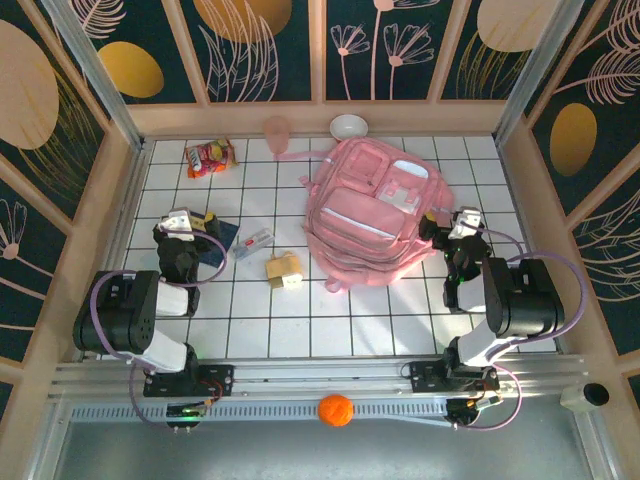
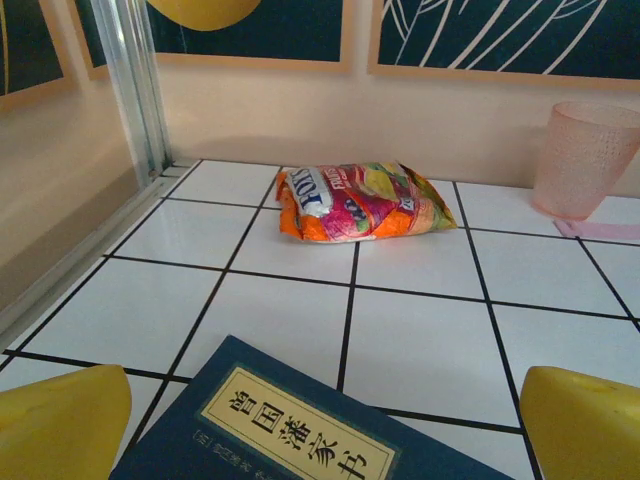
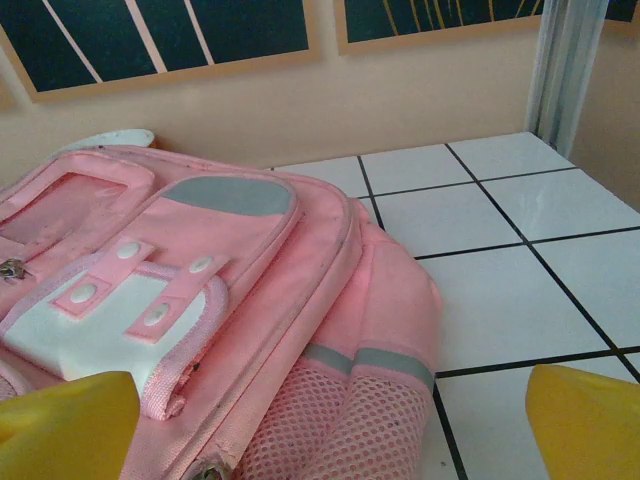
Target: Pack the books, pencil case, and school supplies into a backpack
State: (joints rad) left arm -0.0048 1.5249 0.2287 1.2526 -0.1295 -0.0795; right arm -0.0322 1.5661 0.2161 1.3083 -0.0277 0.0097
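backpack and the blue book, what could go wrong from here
1. The book lies flat on the tiles below the open left tool; it may skid off rather than catch an edge.
2. The backpack shows no open compartment, so the open right tool beside it may have to open it first.
3. The pencil case and blocks sit close together; grabbing one could nudge the other.

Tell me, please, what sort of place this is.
Probably a robot test cell: a white gridded tabletop, leaf-print wall panels boxing it in, plus left arm and right arm bolted to a metal rail.
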